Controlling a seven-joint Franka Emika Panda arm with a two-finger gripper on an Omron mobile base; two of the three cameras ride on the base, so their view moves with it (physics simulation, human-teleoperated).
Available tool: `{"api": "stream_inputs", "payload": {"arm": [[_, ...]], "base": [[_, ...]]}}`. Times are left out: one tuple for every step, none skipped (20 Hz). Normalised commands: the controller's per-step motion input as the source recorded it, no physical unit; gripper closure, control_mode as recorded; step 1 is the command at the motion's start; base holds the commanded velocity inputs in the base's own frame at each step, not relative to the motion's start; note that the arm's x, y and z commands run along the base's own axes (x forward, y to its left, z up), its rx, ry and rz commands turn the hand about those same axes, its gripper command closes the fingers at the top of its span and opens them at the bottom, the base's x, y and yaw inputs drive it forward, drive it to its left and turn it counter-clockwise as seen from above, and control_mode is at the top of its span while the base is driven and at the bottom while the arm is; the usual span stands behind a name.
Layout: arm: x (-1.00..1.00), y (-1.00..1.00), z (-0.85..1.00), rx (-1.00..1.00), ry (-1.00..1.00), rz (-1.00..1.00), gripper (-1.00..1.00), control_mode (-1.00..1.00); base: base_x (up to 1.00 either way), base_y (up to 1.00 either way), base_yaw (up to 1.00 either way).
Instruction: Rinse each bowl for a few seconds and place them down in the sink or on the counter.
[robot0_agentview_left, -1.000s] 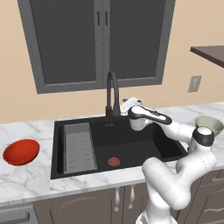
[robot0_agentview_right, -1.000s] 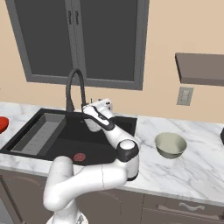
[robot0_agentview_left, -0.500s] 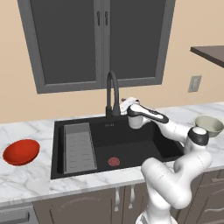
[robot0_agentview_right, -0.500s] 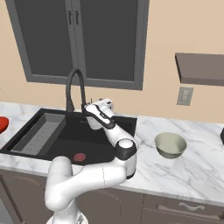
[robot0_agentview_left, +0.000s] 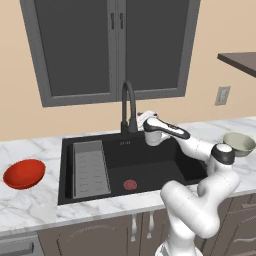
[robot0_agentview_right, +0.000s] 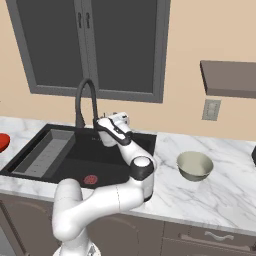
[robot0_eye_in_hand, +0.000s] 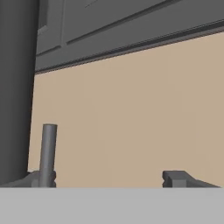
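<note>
Two bowls sitting apart on the table, sink (robot0_agentview_left: 165, 165) between them.
Left base view: red bowl (robot0_agentview_left: 23, 173) lying left; gripper (robot0_agentview_left: 140, 120) hovering beside tap (robot0_agentview_left: 128, 102). Right base view: grey-beige bowl (robot0_agentview_right: 195, 165) resting right of the basin. Hand view: fingertips (robot0_eye_in_hand: 177, 178) standing wide apart, gripping nothing, thin grey rod (robot0_eye_in_hand: 47, 153) rising near one.
</note>
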Motion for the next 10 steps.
{"api": "stream_inputs", "payload": {"arm": [[0.19, 0.06, -0.16, 0.00, 0.00, 0.00, -1.00, -1.00], [0.22, 0.05, -0.16, 0.00, 0.00, 0.00, -1.00, -1.00], [0.23, 0.04, -0.17, 0.00, 0.00, 0.00, -1.00, -1.00], [0.24, 0.03, -0.18, 0.00, 0.00, 0.00, -1.00, -1.00], [0.24, 0.01, -0.18, 0.00, 0.00, 0.00, -1.00, -1.00], [0.23, 0.02, -0.20, 0.00, 0.00, 0.00, -1.00, -1.00], [0.22, 0.00, -0.21, 0.00, 0.00, 0.00, -1.00, -1.00], [0.21, 0.00, -0.23, 0.00, 0.00, 0.00, -1.00, -1.00], [0.22, 0.00, -0.23, 0.00, 0.00, 0.00, -1.00, -1.00], [0.22, 0.00, -0.24, 0.00, 0.00, 0.00, -1.00, -1.00]], "base": [[0.00, 0.00, 0.00], [0.00, 0.00, 0.00], [0.00, 0.00, 0.00], [0.00, 0.00, 0.00], [0.00, 0.00, 0.00], [0.00, 0.00, 0.00], [0.00, 0.00, 0.00], [0.00, 0.00, 0.00], [0.00, 0.00, 0.00], [0.00, 0.00, 0.00]]}}
